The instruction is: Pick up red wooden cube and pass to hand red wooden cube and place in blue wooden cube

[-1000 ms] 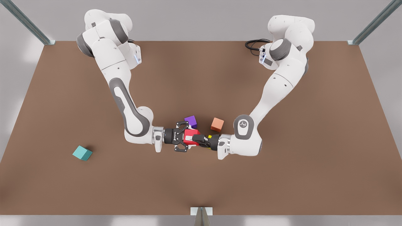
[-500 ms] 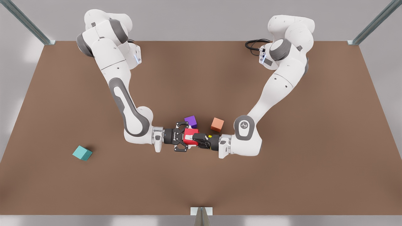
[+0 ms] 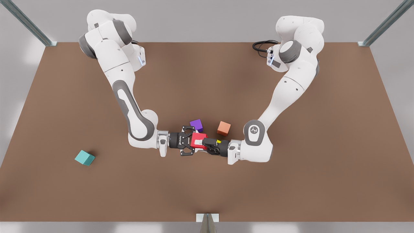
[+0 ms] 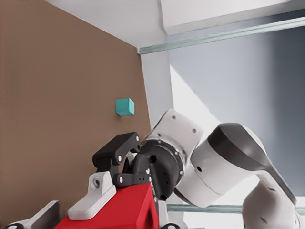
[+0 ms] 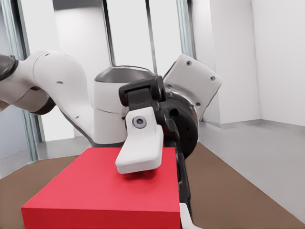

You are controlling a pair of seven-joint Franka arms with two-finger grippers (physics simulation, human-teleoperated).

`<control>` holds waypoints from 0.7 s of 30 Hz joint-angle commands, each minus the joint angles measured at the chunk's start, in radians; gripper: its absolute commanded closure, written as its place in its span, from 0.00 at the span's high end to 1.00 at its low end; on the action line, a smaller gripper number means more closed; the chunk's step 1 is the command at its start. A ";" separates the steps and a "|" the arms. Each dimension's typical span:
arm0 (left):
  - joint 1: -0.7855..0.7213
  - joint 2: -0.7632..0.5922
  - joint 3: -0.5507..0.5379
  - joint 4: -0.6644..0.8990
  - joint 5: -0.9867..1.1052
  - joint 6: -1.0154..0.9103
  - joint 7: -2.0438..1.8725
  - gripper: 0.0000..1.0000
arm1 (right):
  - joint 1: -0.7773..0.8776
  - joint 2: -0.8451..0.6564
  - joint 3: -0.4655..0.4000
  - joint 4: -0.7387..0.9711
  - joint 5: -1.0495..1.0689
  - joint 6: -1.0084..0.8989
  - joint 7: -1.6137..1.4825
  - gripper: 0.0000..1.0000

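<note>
Shifted slightly toward the front view's right: left gripper (image 3: 205,142), clamped on red cube (image 3: 196,139). Right gripper (image 3: 191,141) at cube's other end, grip impossible to tell. Handover judged unfinished; teal cube (image 3: 84,157) well apart

Both arms reach from the surface's far edge and bend at the elbow, with forearms level and wrists facing each other at mid-surface. The left claw (image 3: 205,142), on the front view's right, is clamped on the red wooden cube (image 3: 196,139), one white finger (image 5: 140,145) pressed flat on a face. The right claw (image 3: 190,141) faces it, fingers spread wider than the cube.
</note>
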 commanded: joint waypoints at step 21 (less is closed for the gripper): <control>-0.078 -0.789 0.714 -0.402 0.929 -0.600 -0.365 1.00 | -0.321 -0.206 -0.167 -0.035 -1.306 -0.246 0.960 0.58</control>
